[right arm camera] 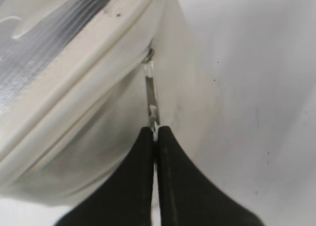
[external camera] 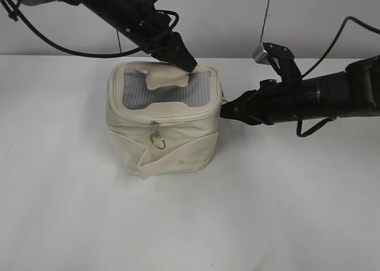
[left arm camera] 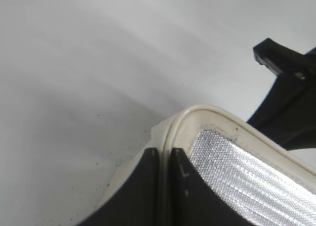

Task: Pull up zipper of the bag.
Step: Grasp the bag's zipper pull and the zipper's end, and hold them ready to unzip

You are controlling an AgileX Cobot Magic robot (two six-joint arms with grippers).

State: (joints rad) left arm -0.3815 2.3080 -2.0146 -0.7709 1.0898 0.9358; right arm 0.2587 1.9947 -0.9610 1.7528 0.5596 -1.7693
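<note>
Right gripper [right arm camera: 156, 132] pinches the zipper [right arm camera: 150, 95] pull; left gripper [left arm camera: 165, 154] clamps the bag [external camera: 172, 146] rim on the white table [external camera: 285, 211]; no lettering.

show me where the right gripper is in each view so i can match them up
Exterior view: right gripper at the bag's right top corner.
Left wrist view: its dark arm only, far right edge; tips hidden.
Right wrist view: bottom centre, shut on the zipper pull.
Shared landmark: the bag's grey mesh top.

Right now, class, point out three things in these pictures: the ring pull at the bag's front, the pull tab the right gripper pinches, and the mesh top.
Ring pull [external camera: 157, 140], exterior view: on the silver ring.
Pull tab [right arm camera: 150, 95], right wrist view: mid-length of the metal strip.
Mesh top [left arm camera: 242, 179], left wrist view: bare mesh.
</note>
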